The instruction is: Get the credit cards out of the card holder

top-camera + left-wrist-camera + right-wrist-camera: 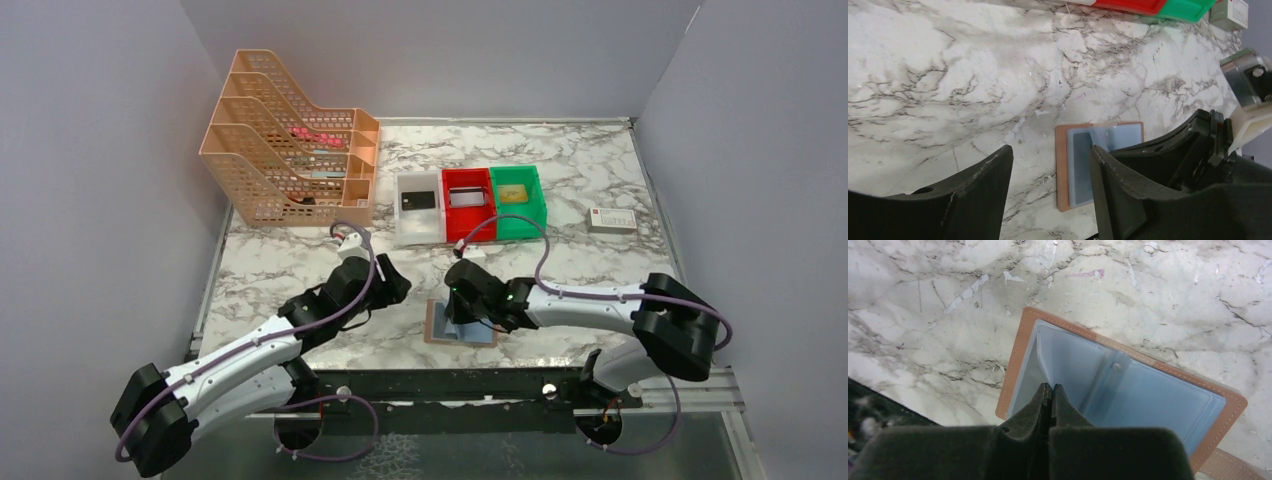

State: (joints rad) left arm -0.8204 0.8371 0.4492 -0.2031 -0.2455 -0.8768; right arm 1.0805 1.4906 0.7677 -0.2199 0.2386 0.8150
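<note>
Three credit cards (417,200) seem already out, one per far bin (420,228); the card holder (1128,390) lies spread on the near middle of the marble table (560,160), its pockets apparently empty, so little remains. The right tool (1050,387) is clenched, tips on its blue panel; the left tool (1050,150) hangs released just left. Grey walls (90,150) surround.
</note>
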